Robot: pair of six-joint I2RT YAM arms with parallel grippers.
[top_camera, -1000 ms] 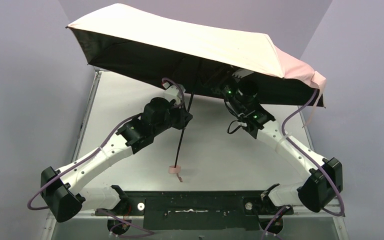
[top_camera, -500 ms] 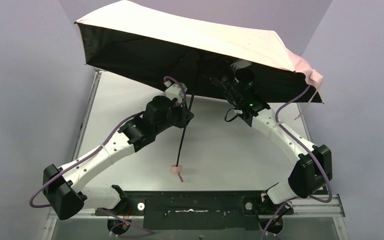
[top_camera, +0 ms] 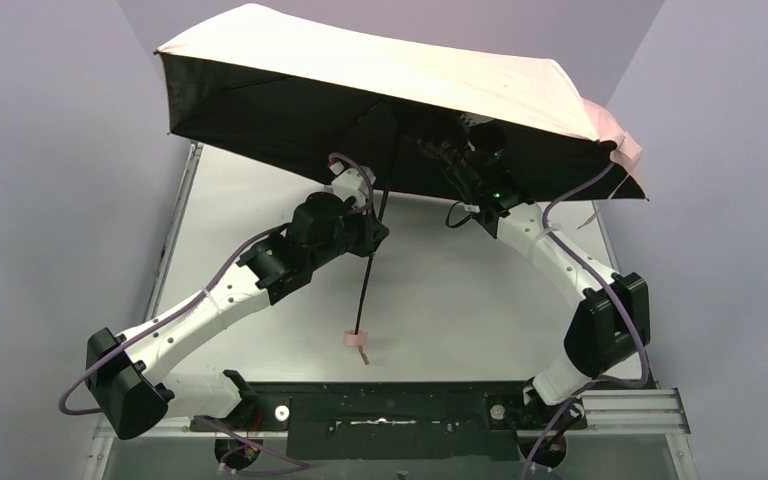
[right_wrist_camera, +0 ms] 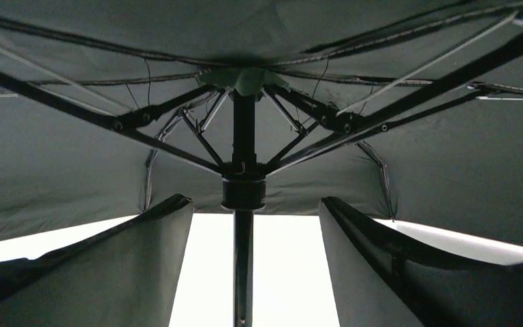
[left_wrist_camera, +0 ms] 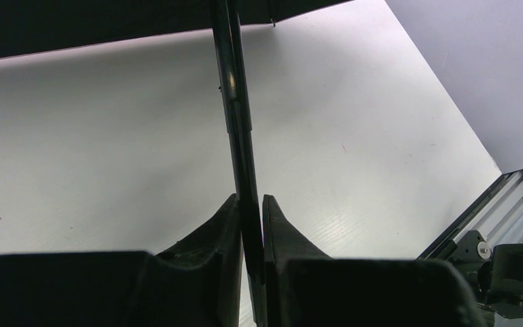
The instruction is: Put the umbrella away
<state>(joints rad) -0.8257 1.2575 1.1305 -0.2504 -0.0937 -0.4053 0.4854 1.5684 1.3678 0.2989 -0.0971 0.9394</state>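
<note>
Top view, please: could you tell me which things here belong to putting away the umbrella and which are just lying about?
Job in hand: open umbrella; left gripper, shut on its shaft; right gripper, open either side of the shaft.
Just there: table; black mounting rail at its near edge.

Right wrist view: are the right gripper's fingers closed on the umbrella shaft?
No, the right gripper stands open, with bright gaps between each finger and the umbrella's shaft.
</note>
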